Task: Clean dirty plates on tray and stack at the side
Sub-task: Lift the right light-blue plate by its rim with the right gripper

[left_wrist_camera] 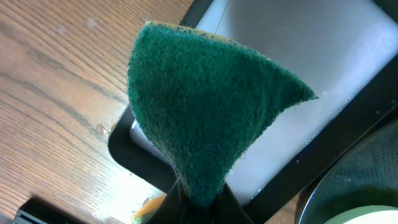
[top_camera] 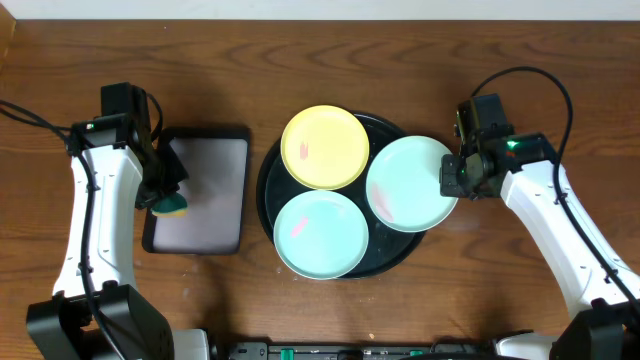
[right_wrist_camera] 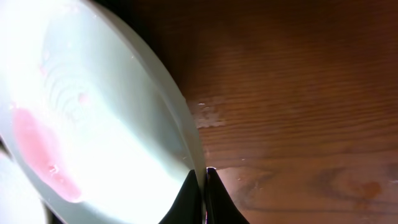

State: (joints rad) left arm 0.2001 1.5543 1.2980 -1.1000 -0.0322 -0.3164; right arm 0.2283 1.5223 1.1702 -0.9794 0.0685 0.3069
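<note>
The round black tray (top_camera: 268,190) holds two plates: a pale yellow plate (top_camera: 324,147) at the back and a mint-teal plate (top_camera: 320,234) at the front. A mint-teal plate (top_camera: 408,183) with a pink smear is held up off the tray on the right. My right gripper (top_camera: 452,178) is shut on the right rim of that smeared plate (right_wrist_camera: 93,124), one finger on each side of the rim (right_wrist_camera: 204,173). My left gripper (top_camera: 170,195) is shut on a green and yellow sponge (left_wrist_camera: 205,112), held above the rectangular tray (top_camera: 200,190).
The rectangular black-rimmed tray (left_wrist_camera: 298,74) with a wet grey floor lies left of the round tray. Wooden tabletop (top_camera: 520,290) surrounds both. A small wet patch (right_wrist_camera: 208,115) lies on the wood beside the smeared plate.
</note>
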